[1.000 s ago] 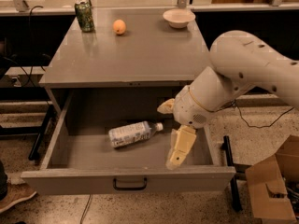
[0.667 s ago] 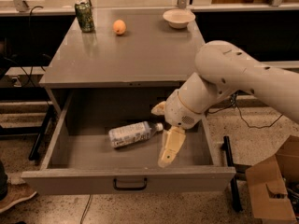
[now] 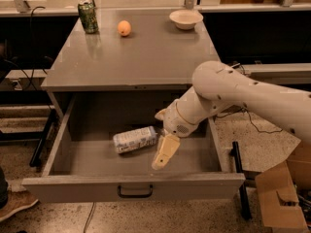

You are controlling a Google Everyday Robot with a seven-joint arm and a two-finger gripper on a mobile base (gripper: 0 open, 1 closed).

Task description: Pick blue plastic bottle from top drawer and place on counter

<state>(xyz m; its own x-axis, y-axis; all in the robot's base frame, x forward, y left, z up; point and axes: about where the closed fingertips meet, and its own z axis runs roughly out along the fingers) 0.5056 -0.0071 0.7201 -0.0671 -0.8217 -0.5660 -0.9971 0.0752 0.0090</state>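
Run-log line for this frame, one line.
phase: reach | end effector: in open top drawer, beside blue plastic bottle | bottle: lying on side | counter: no bottle

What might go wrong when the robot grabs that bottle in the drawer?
The blue plastic bottle lies on its side in the top drawer, so the gripper, jaws open at its right end, may nudge it rolling away. Lifting out, the arm might bump the counter edge above.

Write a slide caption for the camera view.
Gripper inside the open top drawer, beside the lying blue plastic bottle; counter above holds can, orange, bowl.
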